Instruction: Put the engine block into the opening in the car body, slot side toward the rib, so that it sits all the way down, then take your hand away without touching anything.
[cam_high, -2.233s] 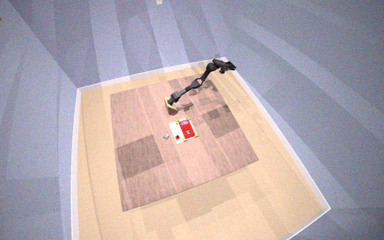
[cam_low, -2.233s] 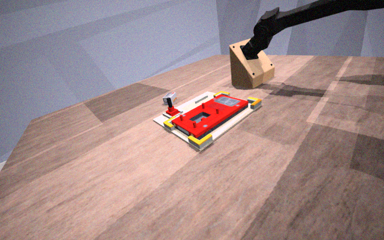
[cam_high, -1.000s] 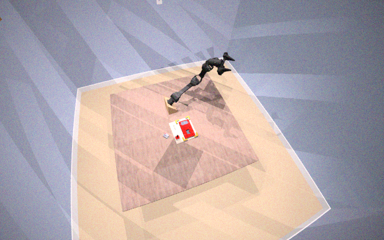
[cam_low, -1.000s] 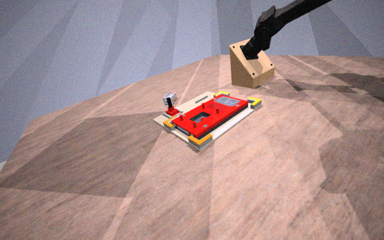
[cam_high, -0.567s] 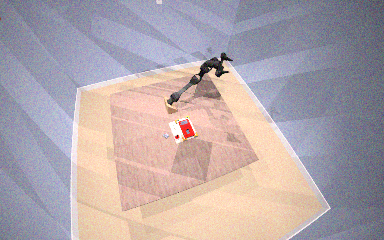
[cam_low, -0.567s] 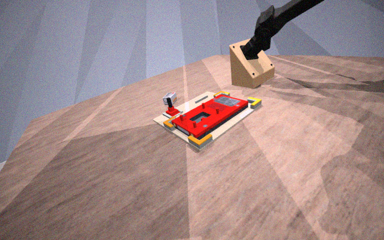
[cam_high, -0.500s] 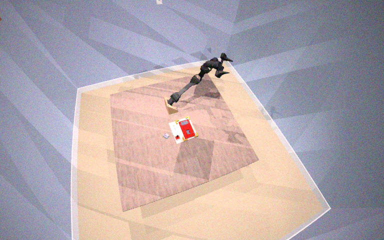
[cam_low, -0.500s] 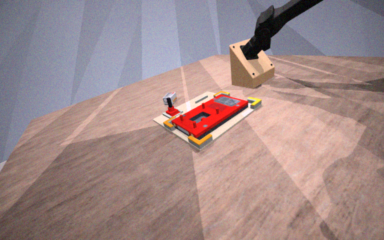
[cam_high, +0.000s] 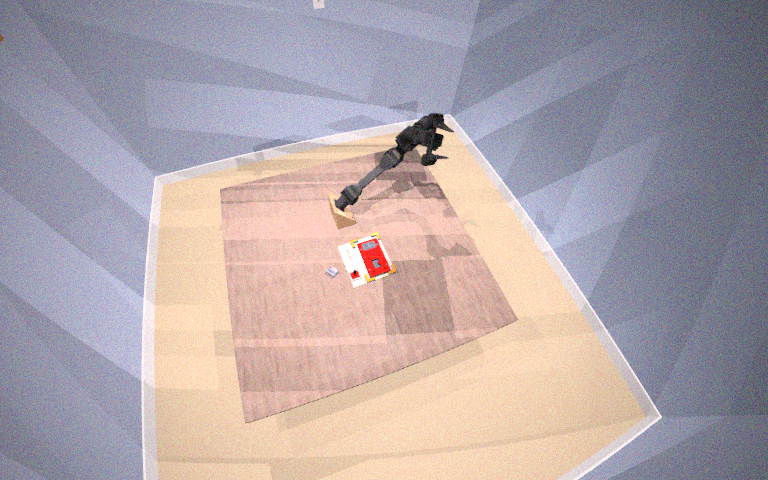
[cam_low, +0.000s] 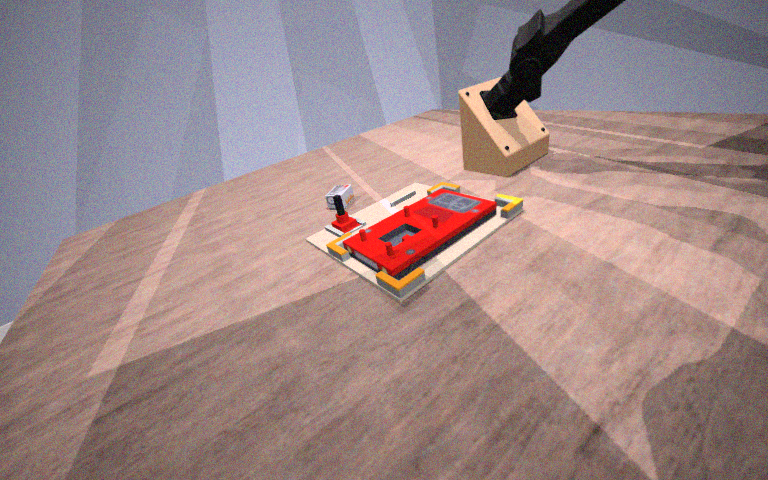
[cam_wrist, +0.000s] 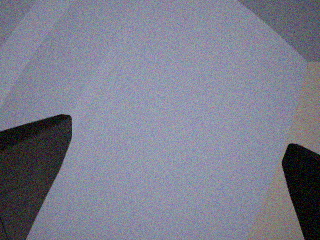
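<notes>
Engine block (cam_high: 331, 271) (cam_low: 342, 197), likely the small silvery box, sits unplaced left of center on the table (cam_high: 294, 294) (cam_low: 271, 362). The arm (cam_high: 370, 176) (cam_low: 540, 53) stretches toward upper right, fingers (cam_high: 447, 142) apart. Red car body (cam_high: 370, 255) (cam_low: 453, 226) shows an open slot. Pickup comes first; the next move calls for swinging back over the block.

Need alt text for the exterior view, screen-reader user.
A red car body with an unfilled opening lies between yellow-topped corner brackets on a pale board; a small silvery block sits off the board, behind a black-handled red piece. Behind, a black arm rises from a wooden wedge base, its gripper out of frame.
</notes>
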